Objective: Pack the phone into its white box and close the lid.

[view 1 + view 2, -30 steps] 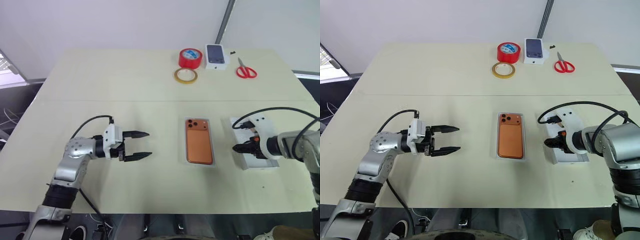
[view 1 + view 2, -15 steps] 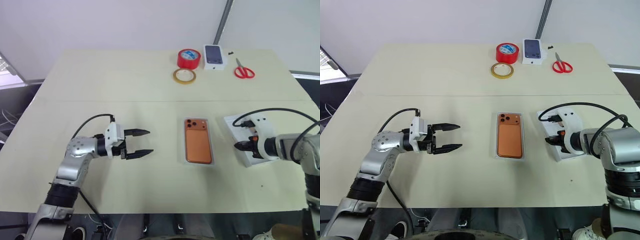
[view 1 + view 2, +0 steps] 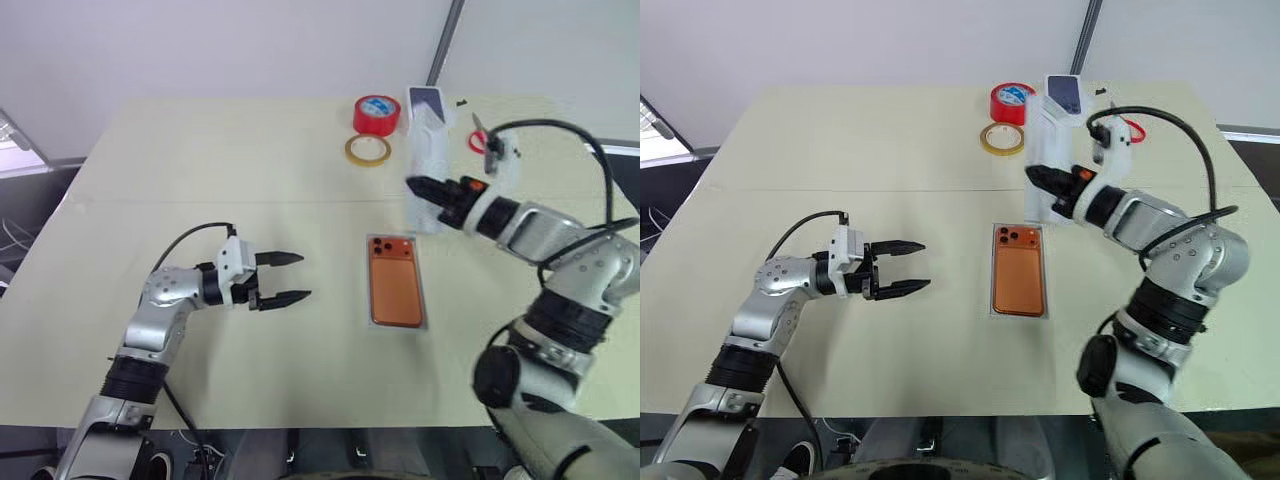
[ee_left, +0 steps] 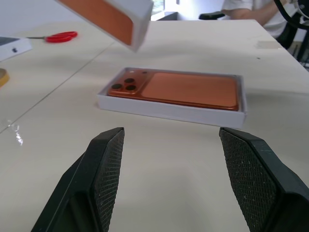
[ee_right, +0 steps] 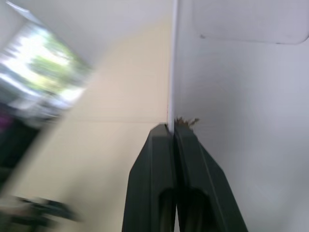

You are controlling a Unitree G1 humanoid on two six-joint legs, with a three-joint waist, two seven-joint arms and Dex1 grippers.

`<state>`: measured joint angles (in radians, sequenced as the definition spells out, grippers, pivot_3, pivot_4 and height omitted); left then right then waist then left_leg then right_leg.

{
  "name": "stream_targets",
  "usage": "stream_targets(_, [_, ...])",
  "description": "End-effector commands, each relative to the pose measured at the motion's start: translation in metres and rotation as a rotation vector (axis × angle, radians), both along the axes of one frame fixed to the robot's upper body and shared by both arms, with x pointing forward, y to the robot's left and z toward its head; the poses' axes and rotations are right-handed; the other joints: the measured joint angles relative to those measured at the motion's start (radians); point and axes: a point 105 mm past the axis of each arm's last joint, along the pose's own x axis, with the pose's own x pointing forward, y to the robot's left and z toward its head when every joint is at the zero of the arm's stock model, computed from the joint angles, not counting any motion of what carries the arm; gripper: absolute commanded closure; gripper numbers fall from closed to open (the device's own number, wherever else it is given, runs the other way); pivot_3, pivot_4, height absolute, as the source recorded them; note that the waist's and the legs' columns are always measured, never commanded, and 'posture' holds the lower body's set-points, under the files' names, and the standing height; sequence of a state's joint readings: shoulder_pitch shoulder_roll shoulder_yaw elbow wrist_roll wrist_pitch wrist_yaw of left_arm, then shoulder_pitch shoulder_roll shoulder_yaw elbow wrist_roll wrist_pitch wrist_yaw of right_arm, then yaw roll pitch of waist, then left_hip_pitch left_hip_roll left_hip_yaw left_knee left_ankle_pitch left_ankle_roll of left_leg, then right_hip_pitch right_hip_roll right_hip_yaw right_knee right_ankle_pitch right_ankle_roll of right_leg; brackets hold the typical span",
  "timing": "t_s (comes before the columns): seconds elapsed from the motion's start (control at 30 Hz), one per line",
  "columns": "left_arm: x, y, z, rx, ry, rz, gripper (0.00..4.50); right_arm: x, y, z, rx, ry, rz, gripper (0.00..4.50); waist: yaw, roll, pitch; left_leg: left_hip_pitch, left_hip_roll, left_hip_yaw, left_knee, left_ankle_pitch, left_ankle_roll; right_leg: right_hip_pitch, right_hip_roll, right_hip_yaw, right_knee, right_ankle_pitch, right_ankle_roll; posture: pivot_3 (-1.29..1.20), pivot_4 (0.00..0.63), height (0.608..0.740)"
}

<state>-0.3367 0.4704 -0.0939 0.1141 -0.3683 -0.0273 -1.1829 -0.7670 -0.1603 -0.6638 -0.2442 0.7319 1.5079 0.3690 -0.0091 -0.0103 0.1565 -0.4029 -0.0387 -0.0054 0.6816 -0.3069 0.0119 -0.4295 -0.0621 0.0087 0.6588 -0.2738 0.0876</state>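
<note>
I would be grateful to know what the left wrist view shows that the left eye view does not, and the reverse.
Left wrist view: the white box's side wall around the phone, and a seated person. Left eye view: the right tool shut on the lid's wall, the red tape roll. Both: phone in box, lid in the air, open left tool, red scissors, the yellow tape ring.

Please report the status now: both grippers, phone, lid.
Left gripper open, holds nothing. Right gripper shut on lid, lifted off table. Phone lies in white box, uncovered. Nothing in the way.
</note>
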Motion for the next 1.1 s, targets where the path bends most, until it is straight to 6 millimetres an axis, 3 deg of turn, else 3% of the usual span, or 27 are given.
stream_targets(0.03, [0.01, 0.002, 0.015, -0.031, -0.053, 0.064, 1.18, -0.021, 0.009, 0.01, 0.077, -0.057, 0.058, 4.46, -0.001, 0.0, 0.0, -0.001, 0.0, 0.0, 0.001, 0.0, 0.0, -0.001, 0.0, 0.0, 0.0, 0.0, 0.0, 0.0, 0.15, 0.74])
stream_targets(0.23, [0.018, -0.001, 0.027, -0.091, -0.058, 0.124, 1.18, -0.064, 0.043, -0.016, 0.178, -0.028, 0.252, 4.46, -0.008, 0.001, 0.0, -0.002, -0.001, 0.0, 0.001, 0.0, 0.0, -0.002, 0.0, 0.0, 0.001, 0.0, 0.0, 0.0, 0.15, 0.74])
stream_targets(0.37, [0.02, -0.004, 0.029, -0.112, -0.048, 0.136, 1.18, -0.087, 0.057, -0.012, 0.256, -0.026, 0.345, 4.46, -0.013, 0.001, 0.0, -0.002, -0.001, 0.0, 0.001, 0.001, -0.001, -0.004, 0.0, 0.0, 0.003, 0.0, 0.0, 0.0, 0.15, 0.74])
stream_targets(0.47, [0.019, -0.006, 0.031, -0.124, -0.047, 0.134, 1.18, -0.104, 0.063, -0.016, 0.299, 0.077, 0.412, 4.46, -0.012, 0.001, 0.0, -0.002, -0.001, 0.0, 0.001, 0.001, -0.001, -0.004, 0.0, 0.0, 0.004, 0.0, 0.0, 0.0, 0.15, 0.74])
stream_targets(0.73, [0.01, -0.008, 0.03, -0.129, -0.015, 0.097, 1.18, -0.108, 0.063, -0.048, 0.285, 0.271, 0.416, 4.46, -0.011, 0.001, 0.0, -0.002, 0.0, 0.001, 0.002, 0.001, 0.0, -0.002, 0.0, 0.0, 0.001, 0.0, 0.0, 0.0, 0.15, 0.74])
stream_targets(0.83, [0.002, -0.009, 0.028, -0.134, 0.022, 0.055, 1.95, -0.106, 0.067, -0.051, 0.28, 0.294, 0.425, 4.5, -0.011, 0.0, 0.0, -0.002, 0.0, 0.0, 0.002, 0.001, 0.0, -0.001, 0.001, 0.0, 0.001, 0.0, 0.0, 0.0, 0.15, 0.74])
stream_targets(1.0, [-0.003, -0.013, 0.02, -0.117, 0.017, 0.055, 4.38, -0.092, 0.066, -0.059, 0.301, 0.351, 0.389, 4.5, -0.005, 0.0, 0.0, -0.002, 0.001, 0.0, 0.002, 0.001, 0.0, 0.0, 0.001, 0.0, -0.001, 0.0, 0.0, 0.0, 0.15, 0.74])
stream_targets(1.1, [-0.004, -0.019, 0.014, -0.115, 0.023, 0.061, 4.45, -0.085, 0.064, -0.064, 0.3, 0.381, 0.363, 4.5, -0.003, 0.0, 0.0, -0.002, 0.001, 0.0, 0.002, 0.0, 0.001, 0.0, 0.001, 0.0, -0.002, 0.0, 0.0, 0.0, 0.15, 0.74])
